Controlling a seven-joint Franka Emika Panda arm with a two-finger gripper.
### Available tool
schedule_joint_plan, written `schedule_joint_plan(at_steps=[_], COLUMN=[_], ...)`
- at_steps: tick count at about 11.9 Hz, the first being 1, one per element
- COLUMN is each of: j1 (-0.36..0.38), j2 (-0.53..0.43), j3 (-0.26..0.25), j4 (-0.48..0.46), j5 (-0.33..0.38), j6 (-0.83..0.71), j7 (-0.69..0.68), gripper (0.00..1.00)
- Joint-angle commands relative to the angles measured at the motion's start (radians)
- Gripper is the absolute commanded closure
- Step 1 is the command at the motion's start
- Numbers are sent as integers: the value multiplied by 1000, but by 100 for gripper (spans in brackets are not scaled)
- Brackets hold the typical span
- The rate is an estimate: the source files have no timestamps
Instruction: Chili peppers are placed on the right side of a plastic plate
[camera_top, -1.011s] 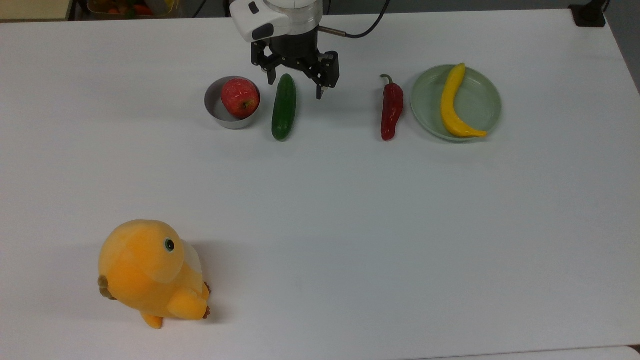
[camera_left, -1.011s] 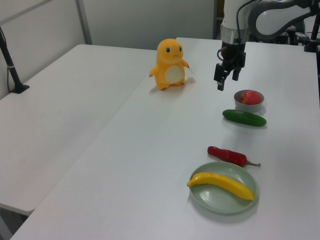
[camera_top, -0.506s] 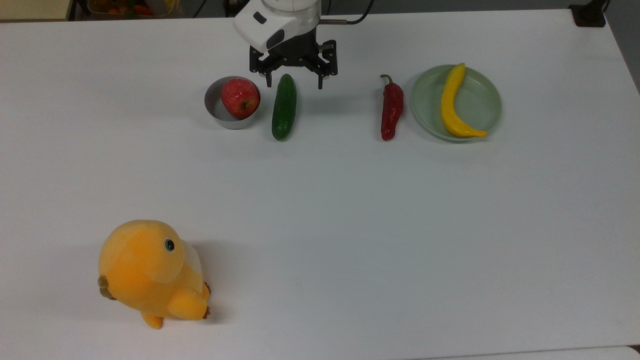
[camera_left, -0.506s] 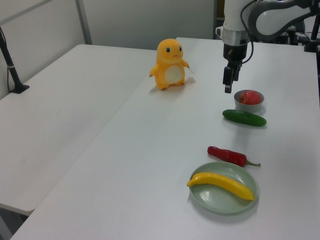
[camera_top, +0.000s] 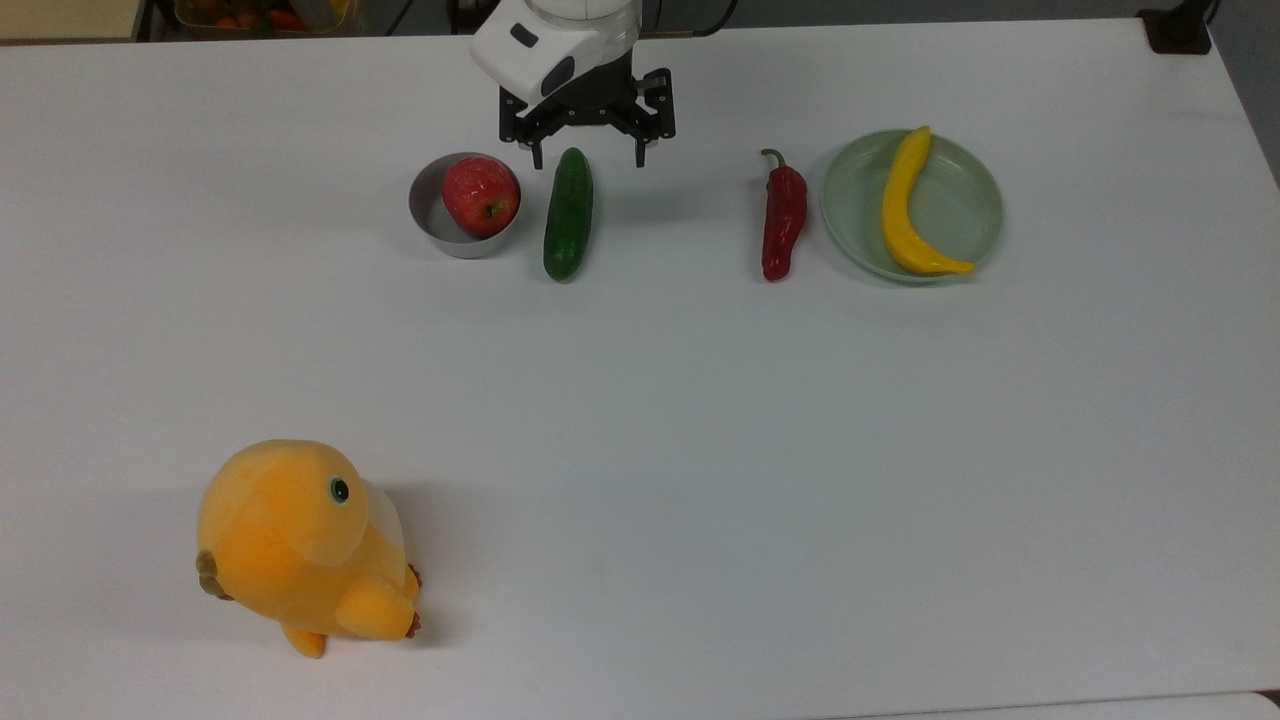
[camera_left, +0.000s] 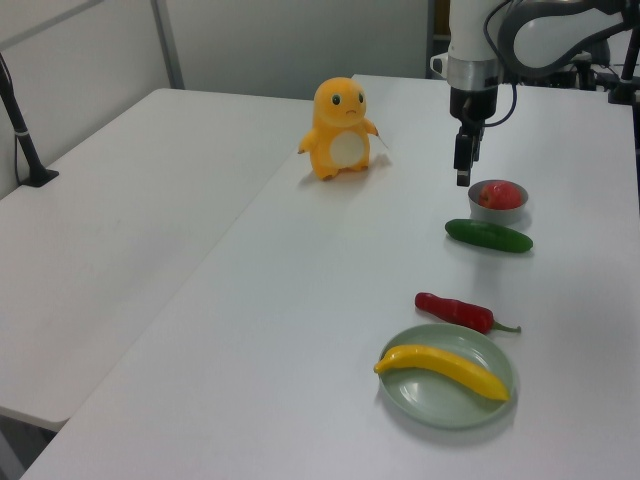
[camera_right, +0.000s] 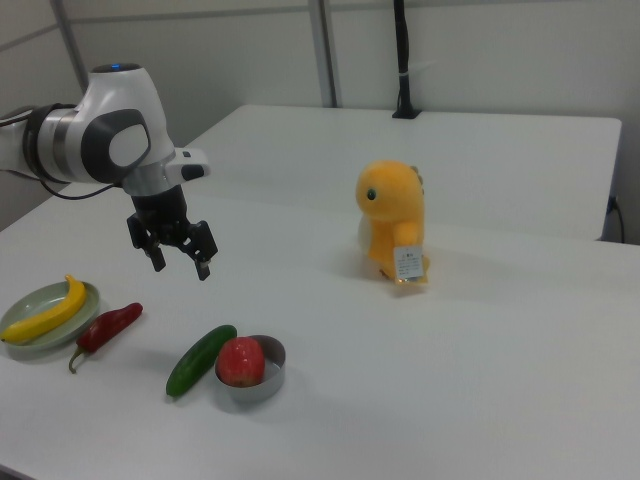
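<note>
A glossy dark-red chili pepper (camera_top: 783, 222) with a curved green stem lies on the white table. It rests just off the rim of the pale green plastic plate (camera_top: 960, 215), on the top view's left. A yellow banana-shaped fruit (camera_top: 905, 205) lies across the plate. My gripper (camera_top: 589, 158) hangs open and empty above the table, over the far tip of the dark green cucumber (camera_top: 568, 212). It is well to the top view's left of the chili. In the right view the gripper (camera_right: 180, 268) hovers to the right of the chili (camera_right: 108, 325) and the plate (camera_right: 28, 298).
A small grey metal bowl (camera_top: 432, 222) holding a red apple (camera_top: 481, 194) stands beside the cucumber. An orange plush toy (camera_top: 300, 545) sits at the front left in the top view. A second white table (camera_left: 110, 230) adjoins on the left view's left.
My gripper has turned at the wrist and drawn back toward the table's far edge in the top view, staying open. Nothing on the table has moved.
</note>
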Motion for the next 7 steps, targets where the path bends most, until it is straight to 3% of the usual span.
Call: schedule_joint_plan(at_steps=[1, 7], j1=[18, 18], j2=[-42, -51], j3=[-21, -20], j4=[-13, -16], j5=[25, 25], j6=[-27, -36], j7=[-24, 27], gripper=[0, 0])
